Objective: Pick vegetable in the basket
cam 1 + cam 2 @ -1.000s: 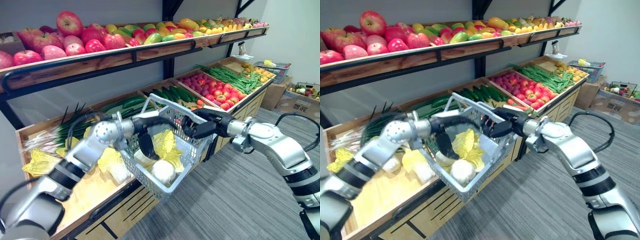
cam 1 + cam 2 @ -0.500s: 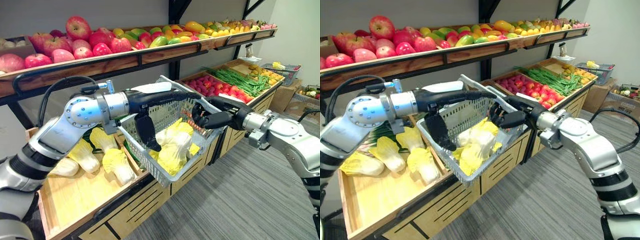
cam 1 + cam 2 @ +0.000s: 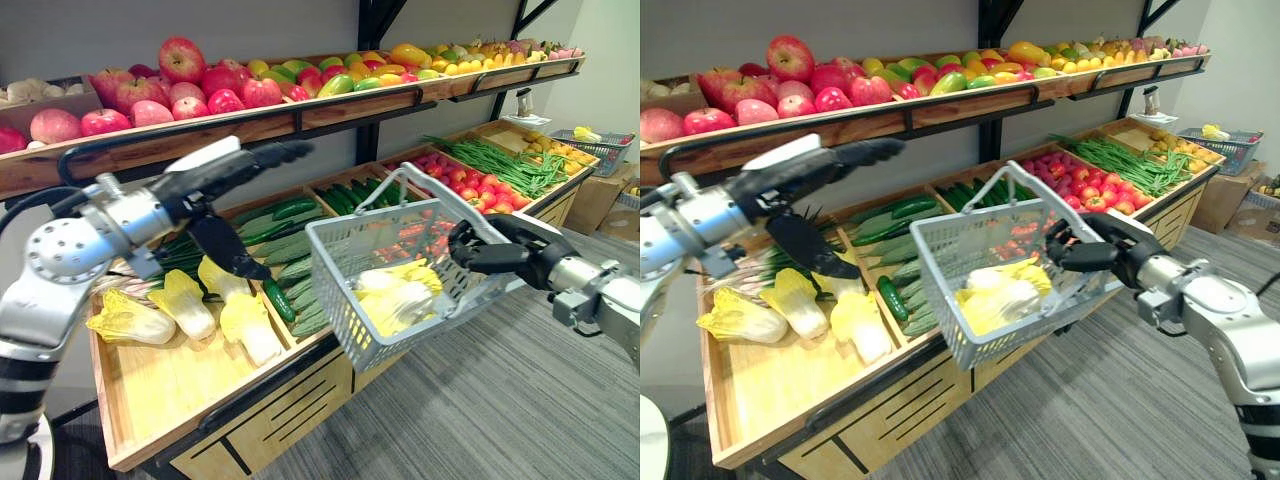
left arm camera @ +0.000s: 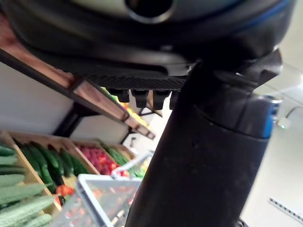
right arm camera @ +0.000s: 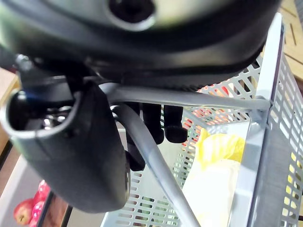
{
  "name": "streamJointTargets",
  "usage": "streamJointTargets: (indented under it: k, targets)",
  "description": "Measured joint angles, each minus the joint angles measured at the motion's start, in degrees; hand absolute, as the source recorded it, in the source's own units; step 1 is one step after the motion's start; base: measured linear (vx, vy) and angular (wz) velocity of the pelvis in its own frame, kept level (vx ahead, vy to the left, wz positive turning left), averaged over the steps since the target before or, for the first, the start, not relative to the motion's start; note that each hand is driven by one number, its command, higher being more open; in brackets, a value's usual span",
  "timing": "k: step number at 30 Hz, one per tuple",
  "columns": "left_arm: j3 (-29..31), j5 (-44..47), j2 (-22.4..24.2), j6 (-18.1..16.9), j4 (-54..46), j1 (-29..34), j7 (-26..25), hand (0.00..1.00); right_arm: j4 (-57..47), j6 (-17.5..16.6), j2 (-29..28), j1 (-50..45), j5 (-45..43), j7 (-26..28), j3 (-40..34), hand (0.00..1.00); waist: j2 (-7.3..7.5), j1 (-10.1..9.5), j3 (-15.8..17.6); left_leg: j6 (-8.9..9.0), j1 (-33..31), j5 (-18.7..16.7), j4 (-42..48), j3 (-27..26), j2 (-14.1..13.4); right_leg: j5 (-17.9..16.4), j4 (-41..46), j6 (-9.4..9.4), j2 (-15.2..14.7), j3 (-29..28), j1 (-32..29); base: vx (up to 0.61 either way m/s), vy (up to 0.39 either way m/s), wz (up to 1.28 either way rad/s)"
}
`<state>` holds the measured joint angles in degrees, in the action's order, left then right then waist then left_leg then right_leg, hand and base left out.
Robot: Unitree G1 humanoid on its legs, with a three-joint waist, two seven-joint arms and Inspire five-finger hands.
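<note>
A grey plastic basket (image 3: 342,272) hangs in front of the produce stand, with pale yellow-green cabbages (image 3: 398,296) lying inside it. My right hand (image 3: 492,252) is shut on the basket's handle (image 5: 156,98) at its right side; in the right wrist view the fingers (image 5: 163,120) curl round the grey bar above the cabbage (image 5: 221,147). My left hand (image 3: 228,172) is open, with straight fingers and the thumb (image 3: 226,250) hanging down. It hovers over the lower bins, left of the basket and apart from it. It holds nothing.
Loose cabbages (image 3: 182,308) lie in the wooden bin (image 3: 170,400) at the lower left, with cucumbers (image 3: 292,246), tomatoes (image 3: 468,186) and green beans (image 3: 500,162) further right. Apples (image 3: 180,82) and other fruit fill the upper shelf. Grey carpet (image 3: 500,420) lies at the lower right.
My left hand has come out of the basket and drawn back up and to the left. The right hand has carried the basket to the right. The camera has shifted too.
</note>
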<state>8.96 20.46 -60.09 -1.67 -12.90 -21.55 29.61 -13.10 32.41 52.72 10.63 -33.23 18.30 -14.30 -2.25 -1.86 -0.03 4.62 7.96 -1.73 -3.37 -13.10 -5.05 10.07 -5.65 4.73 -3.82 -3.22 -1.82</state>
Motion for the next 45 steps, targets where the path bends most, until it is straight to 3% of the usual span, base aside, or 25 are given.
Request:
streamJointTargets:
  k: [6,11,15,21,25,29,33,37,43,45]
  targets:
    - [16.6,0.1,5.1,-0.1,-1.0,15.8,-5.6,1.00,0.5,-1.6,-3.7,-9.2,2.9,-1.6,-9.3,0.00,0.05,-0.67,-0.1,0.03,-0.2,0.1,-0.3,1.6,-0.1,-0.3,0.0,-0.09,0.0,1.3,0.3,0.00,-0.004,0.11]
    - [30.8,-0.7,15.9,-0.8,0.7,28.0,-11.3,1.00,6.3,-1.7,-7.8,-14.3,4.4,-2.4,-15.3,0.00,1.20,-0.94,-1.0,-0.26,-1.1,0.3,-0.3,4.1,0.1,-0.9,0.0,-0.04,-0.4,3.5,0.7,0.00,0.002,0.22]
    - [37.0,-0.1,25.0,-0.8,2.5,34.9,-16.3,1.00,7.4,-1.7,-12.2,-16.7,4.5,-2.7,-18.1,0.00,1.27,-1.32,-1.3,-0.47,-1.6,0.4,-0.2,5.0,0.5,-1.0,0.0,0.07,-0.9,4.4,0.8,0.00,0.007,0.14]
    - [44.8,5.6,39.6,-0.8,7.6,39.7,-26.2,1.00,9.0,-1.8,-22.3,-19.4,7.3,-2.6,-21.3,0.00,1.29,-1.55,-1.7,-0.72,-3.2,0.3,1.1,7.6,0.9,-1.4,0.0,0.09,-1.7,6.7,1.2,0.01,0.008,0.21]
    - [50.0,10.9,44.6,-0.9,14.6,40.4,-32.4,1.00,10.5,-2.5,-26.4,-19.4,10.9,-5.4,-23.2,0.00,1.29,-1.42,-1.8,-0.66,-3.2,-0.3,1.8,9.1,1.0,-2.2,-0.1,-0.09,-2.0,8.2,2.6,0.00,0.009,0.19]
    - [58.0,18.0,48.3,-4.6,28.2,40.6,-38.3,1.00,13.1,-3.9,-31.6,-19.6,10.9,-11.4,-24.7,0.00,1.84,-1.19,-2.1,-0.76,-4.3,-1.2,2.8,10.5,1.0,-2.8,-0.3,0.08,-2.2,9.5,2.9,-0.02,0.010,0.16]
    - [59.6,18.5,52.7,-7.1,35.7,42.7,-41.4,1.00,18.1,-4.2,-35.1,-21.1,10.5,-19.2,-25.2,0.00,3.03,-1.11,-2.5,-0.74,-4.8,-1.2,3.0,11.6,1.1,-3.0,-0.2,-0.01,-2.3,10.7,2.9,0.01,-0.001,0.17]
    - [58.6,20.6,56.0,-7.1,42.5,42.7,-42.3,1.00,26.3,-5.2,-37.5,-22.2,10.3,-21.9,-25.1,0.00,3.00,-1.03,-2.4,-0.64,-5.3,-1.3,3.6,12.4,1.1,-3.1,-0.2,-0.06,-2.4,11.3,2.9,0.02,-0.001,0.09]
    - [48.7,33.5,59.0,-7.0,53.8,41.6,-39.3,1.00,44.3,-8.2,-39.6,-22.2,2.9,-25.3,-24.3,0.00,1.57,-0.77,-1.4,-0.59,-5.6,-1.4,3.7,13.6,1.1,-3.6,-0.2,0.01,-2.3,12.4,3.2,0.03,-0.006,0.10]
    - [42.9,35.3,60.8,-6.2,59.5,40.8,-37.5,1.00,51.8,-10.2,-39.9,-20.8,1.6,-26.1,-24.3,0.00,0.10,-0.68,-0.3,-0.54,-5.2,-1.5,3.6,13.6,1.1,-3.8,-0.2,0.08,-2.3,12.4,3.2,0.07,0.002,0.01]
